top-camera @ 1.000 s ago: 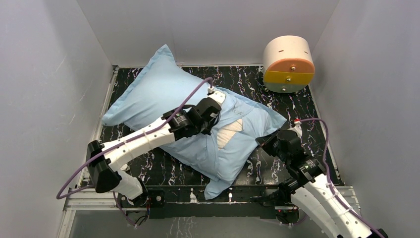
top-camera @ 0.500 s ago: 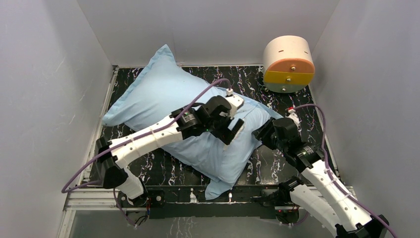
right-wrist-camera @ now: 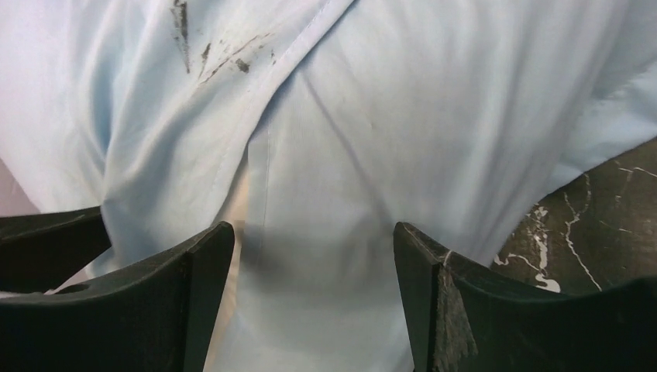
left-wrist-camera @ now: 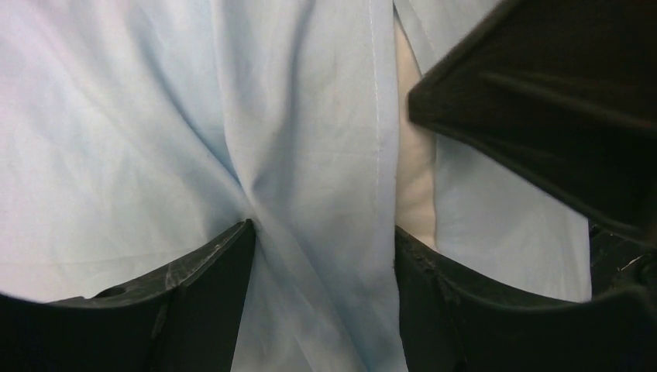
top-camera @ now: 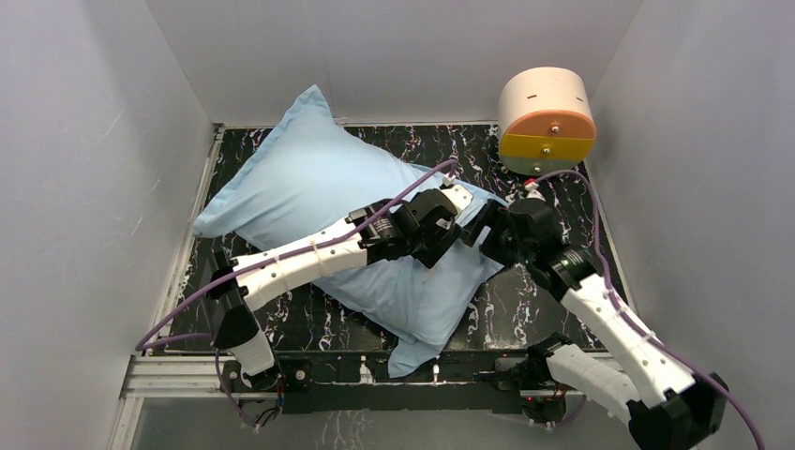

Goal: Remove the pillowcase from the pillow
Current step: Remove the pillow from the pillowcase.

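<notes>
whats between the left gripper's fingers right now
Inside the open left gripper, a fold of the light blue pillowcase, with a sliver of white pillow at its hem; the left wrist view shows it.

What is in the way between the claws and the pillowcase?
Nothing visible. The left claw and right claw are both open, right at the pillowcase, with its fabric between their fingers. They crowd close together by the gap showing white pillow.

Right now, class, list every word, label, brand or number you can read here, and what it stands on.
None can be read.
The pillowcase is plain blue; its dark marks in the right wrist view are smudges, not letters.
The round drum shows only small dark spots, no writing.
</notes>
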Available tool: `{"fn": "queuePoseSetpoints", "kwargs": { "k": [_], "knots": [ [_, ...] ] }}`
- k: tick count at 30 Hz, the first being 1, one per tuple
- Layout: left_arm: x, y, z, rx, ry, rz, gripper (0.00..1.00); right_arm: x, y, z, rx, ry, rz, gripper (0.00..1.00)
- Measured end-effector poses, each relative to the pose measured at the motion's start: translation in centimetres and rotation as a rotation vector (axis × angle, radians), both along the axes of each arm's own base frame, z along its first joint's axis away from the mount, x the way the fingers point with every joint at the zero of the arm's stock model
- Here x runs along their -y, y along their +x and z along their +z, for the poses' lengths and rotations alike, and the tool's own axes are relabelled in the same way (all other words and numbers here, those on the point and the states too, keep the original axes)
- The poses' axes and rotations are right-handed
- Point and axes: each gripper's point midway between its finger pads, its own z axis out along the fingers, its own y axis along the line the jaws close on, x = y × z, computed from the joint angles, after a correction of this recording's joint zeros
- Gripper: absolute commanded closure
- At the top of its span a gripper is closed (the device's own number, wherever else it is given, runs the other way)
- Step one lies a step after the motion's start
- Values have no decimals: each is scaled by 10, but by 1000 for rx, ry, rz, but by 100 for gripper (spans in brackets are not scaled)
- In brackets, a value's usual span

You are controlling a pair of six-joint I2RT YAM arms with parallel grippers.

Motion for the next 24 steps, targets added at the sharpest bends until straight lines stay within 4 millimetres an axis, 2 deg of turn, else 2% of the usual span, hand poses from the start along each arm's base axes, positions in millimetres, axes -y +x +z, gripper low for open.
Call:
{"fn": "queuePoseSetpoints", "kwargs": {
  "k": [3,7,9,11,13,16,20,24],
  "knots": [
    [-2,1,3,-5,-28,-7,41,-15,9,-17,-73,-22,50,22],
    [-10,9,3,-16,-59,20,45,-14,18,-23,-107,-91,52,52],
    [-15,18,0,-36,-74,48,45,-8,21,-23,-97,-132,40,71],
    [-22,26,-3,-59,-92,75,51,-1,22,-25,-89,-173,32,82],
    [-28,32,-4,-85,-117,94,64,5,22,-27,-86,-202,19,88],
    [-37,37,-3,-107,-142,109,99,19,21,-23,-59,-248,-16,95],
    [-50,38,-7,-115,-139,136,100,39,16,-21,-31,-309,-81,99],
    [-71,42,-7,-119,-177,198,100,52,13,-34,-63,-367,-123,99]
  ]
}}
